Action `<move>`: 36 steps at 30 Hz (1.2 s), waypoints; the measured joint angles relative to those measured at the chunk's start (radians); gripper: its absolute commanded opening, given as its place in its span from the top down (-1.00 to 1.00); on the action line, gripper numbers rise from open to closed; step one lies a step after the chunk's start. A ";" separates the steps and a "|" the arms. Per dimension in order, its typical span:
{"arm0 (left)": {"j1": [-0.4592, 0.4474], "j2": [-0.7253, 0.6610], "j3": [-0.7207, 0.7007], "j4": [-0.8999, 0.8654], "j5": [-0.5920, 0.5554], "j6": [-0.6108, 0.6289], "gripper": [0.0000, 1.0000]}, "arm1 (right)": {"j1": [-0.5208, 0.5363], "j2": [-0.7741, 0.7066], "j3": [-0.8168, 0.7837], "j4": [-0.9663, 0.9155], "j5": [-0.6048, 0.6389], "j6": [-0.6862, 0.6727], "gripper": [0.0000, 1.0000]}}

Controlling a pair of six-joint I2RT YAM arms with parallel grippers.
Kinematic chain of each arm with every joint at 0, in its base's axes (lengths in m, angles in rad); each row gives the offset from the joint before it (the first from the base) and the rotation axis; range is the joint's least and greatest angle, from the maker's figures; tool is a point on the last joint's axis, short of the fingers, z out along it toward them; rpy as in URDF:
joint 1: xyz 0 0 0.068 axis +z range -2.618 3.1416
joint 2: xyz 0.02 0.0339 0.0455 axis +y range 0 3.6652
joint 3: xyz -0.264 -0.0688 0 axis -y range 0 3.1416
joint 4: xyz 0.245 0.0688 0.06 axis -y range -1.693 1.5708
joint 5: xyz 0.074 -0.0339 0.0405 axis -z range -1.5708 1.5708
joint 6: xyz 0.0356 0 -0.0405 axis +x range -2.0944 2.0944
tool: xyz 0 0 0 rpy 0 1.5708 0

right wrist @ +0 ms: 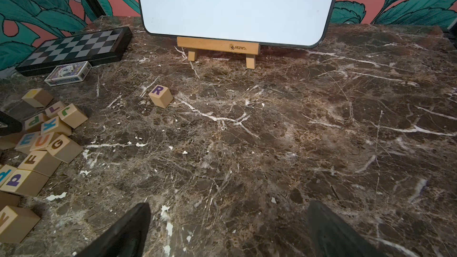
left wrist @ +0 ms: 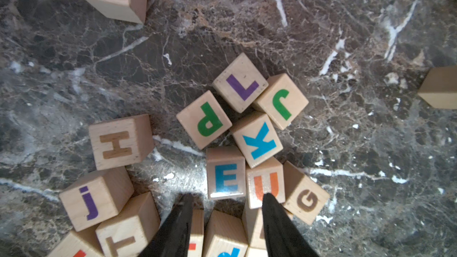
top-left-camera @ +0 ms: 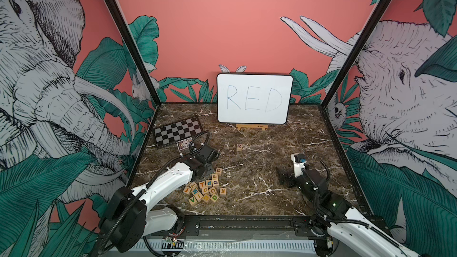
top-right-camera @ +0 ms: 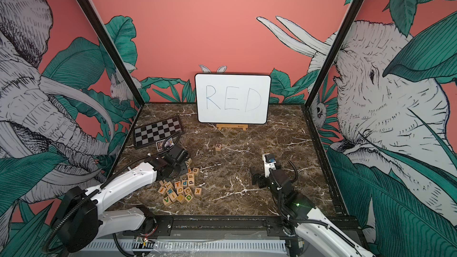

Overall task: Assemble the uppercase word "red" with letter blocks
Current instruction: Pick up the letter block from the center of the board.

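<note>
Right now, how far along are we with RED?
Done: R sits alone in front of the whiteboard. In hand: nothing gripped yet. The left gripper is down at the pile, jaws apart, lined up on E. The right gripper is open over bare table. Left: E, then the green D at the pile's near edge, both to go beside R.
</note>
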 measured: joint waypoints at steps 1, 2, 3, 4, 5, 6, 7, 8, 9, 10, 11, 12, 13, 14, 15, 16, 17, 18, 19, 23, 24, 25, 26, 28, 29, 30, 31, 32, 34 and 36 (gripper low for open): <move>0.005 0.000 -0.004 0.003 0.003 0.000 0.04 | 0.000 0.000 -0.001 0.000 0.000 0.000 -0.97; 0.009 0.002 -0.008 0.005 0.004 0.001 0.05 | 0.000 0.000 -0.001 0.001 0.000 0.000 -0.97; 0.010 0.006 -0.008 0.005 0.005 0.002 0.04 | 0.000 -0.002 -0.001 0.003 0.000 -0.001 -0.97; 0.010 0.010 -0.008 0.008 0.006 0.003 0.04 | 0.000 -0.004 -0.001 0.003 0.000 -0.002 -0.97; 0.010 0.016 -0.008 0.011 0.006 0.005 0.04 | 0.000 -0.006 -0.001 0.003 0.000 -0.002 -0.97; 0.010 0.023 -0.008 0.013 0.007 0.009 0.04 | 0.000 -0.006 -0.001 0.004 0.000 -0.002 -0.97; 0.010 0.030 -0.008 0.016 0.009 0.013 0.02 | 0.000 -0.006 -0.001 0.005 0.000 -0.002 -0.97; 0.010 0.037 -0.008 0.017 0.011 0.018 0.03 | 0.000 -0.006 -0.001 0.005 0.000 -0.002 -0.97; 0.010 0.045 -0.008 0.017 0.014 0.023 0.03 | 0.000 -0.006 -0.001 0.006 0.000 -0.002 -0.96; 0.011 0.051 -0.008 0.019 0.018 0.027 0.03 | 0.000 -0.006 -0.001 0.007 0.000 -0.002 -0.97; 0.011 0.058 -0.008 0.021 0.021 0.033 0.02 | 0.000 -0.006 -0.001 0.008 0.000 -0.002 -0.97; 0.012 0.064 -0.008 0.023 0.024 0.038 0.02 | 0.000 -0.006 -0.001 0.010 0.000 -0.002 -0.97; 0.014 0.068 -0.008 0.024 0.027 0.042 0.02 | 0.000 -0.006 -0.001 0.010 0.001 -0.002 -0.97; 0.016 0.072 -0.008 0.025 0.029 0.047 0.02 | 0.000 -0.006 -0.001 0.011 0.001 -0.002 -0.97; 0.019 0.073 -0.008 0.025 0.029 0.051 0.02 | 0.000 -0.005 -0.001 0.011 0.001 -0.002 -0.97; 0.021 0.073 -0.008 0.025 0.029 0.055 0.02 | 0.000 -0.004 -0.001 0.011 0.001 -0.002 -0.97; 0.024 0.073 -0.008 0.026 0.028 0.060 0.02 | 0.000 -0.003 -0.001 0.011 0.000 -0.002 -0.97; 0.027 0.074 -0.008 0.025 0.027 0.064 0.02 | 0.000 -0.001 -0.001 0.011 0.000 -0.002 -0.97; 0.030 0.074 -0.008 0.025 0.027 0.065 0.02 | 0.000 0.000 -0.001 0.011 0.000 -0.002 -0.97; 0.037 0.075 -0.008 0.031 0.028 0.070 0.01 | 0.000 0.004 -0.001 0.011 0.000 -0.002 -0.96; 0.038 0.076 -0.008 0.035 0.030 0.071 0.00 | 0.000 0.005 -0.001 0.011 0.000 -0.002 -0.96; 0.039 0.079 -0.008 0.042 0.031 0.072 -0.01 | 0.000 0.007 -0.001 0.011 0.000 -0.002 -0.95; 0.040 0.083 -0.008 0.047 0.034 0.075 -0.03 | 0.000 0.008 -0.001 0.012 0.000 -0.002 -0.96; 0.042 0.092 -0.008 0.050 0.037 0.079 -0.03 | 0.000 0.009 -0.001 0.012 0.000 -0.002 -0.96; 0.042 0.095 -0.007 0.055 0.037 0.082 -0.03 | 0.000 0.009 -0.001 0.011 0.000 -0.002 -0.95; 0.042 0.096 -0.007 0.058 0.037 0.086 -0.03 | 0.000 0.009 -0.001 0.012 0.000 -0.002 -0.96; 0.043 0.098 -0.007 0.061 0.037 0.089 -0.03 | 0.000 0.009 -0.001 0.011 0.000 -0.002 -0.96; 0.043 0.098 -0.007 0.063 0.036 0.090 -0.03 | 0.000 0.009 -0.001 0.011 0.000 -0.002 -0.95; 0.044 0.098 -0.007 0.064 0.036 0.093 -0.03 | 0.000 0.009 -0.001 0.011 0.000 -0.002 -0.95; 0.045 0.098 -0.007 0.064 0.036 0.094 -0.03 | 0.000 0.008 -0.001 0.011 0.000 -0.002 -0.95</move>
